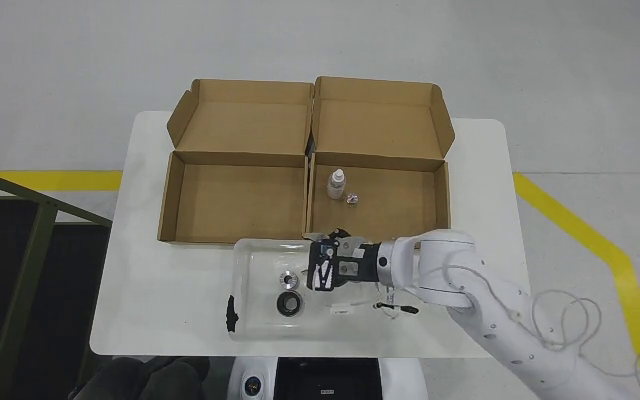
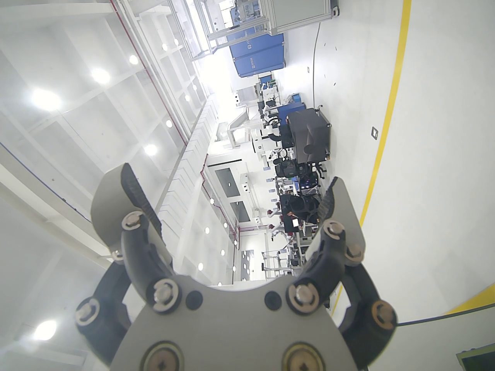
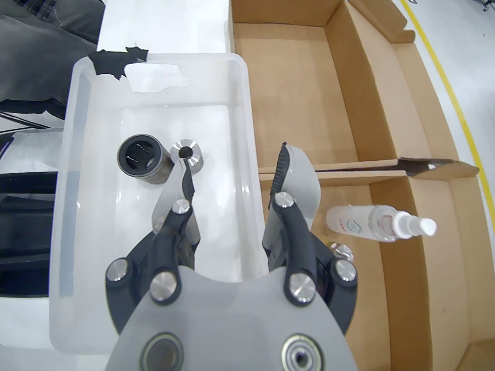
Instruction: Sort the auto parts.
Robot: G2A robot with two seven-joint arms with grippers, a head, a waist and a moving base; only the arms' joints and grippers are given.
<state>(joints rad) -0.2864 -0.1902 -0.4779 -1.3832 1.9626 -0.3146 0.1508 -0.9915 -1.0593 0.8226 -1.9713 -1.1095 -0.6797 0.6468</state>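
A clear plastic bin (image 1: 240, 290) stands at the table's front. In it lie a black cylindrical bearing (image 3: 144, 160) and a silver bushing (image 3: 187, 155), side by side; from above they are the bearing (image 1: 290, 303) and the bushing (image 1: 288, 279). My right gripper (image 3: 235, 156) hangs open over the bin, its fingertips well above the silver bushing, holding nothing. From above the right gripper (image 1: 325, 262) sits at the bin's far rim. My left gripper (image 2: 231, 179) is open and empty, aimed out across the room.
Two open cardboard boxes stand behind the bin. The left box (image 1: 235, 200) holds nothing. The right box (image 1: 400, 200) holds a small spray bottle (image 3: 371, 223) and a small metal part (image 3: 342, 251). Black tape (image 3: 116, 61) sticks to the bin's rim. Small dark bits (image 1: 385, 303) lie under the arm.
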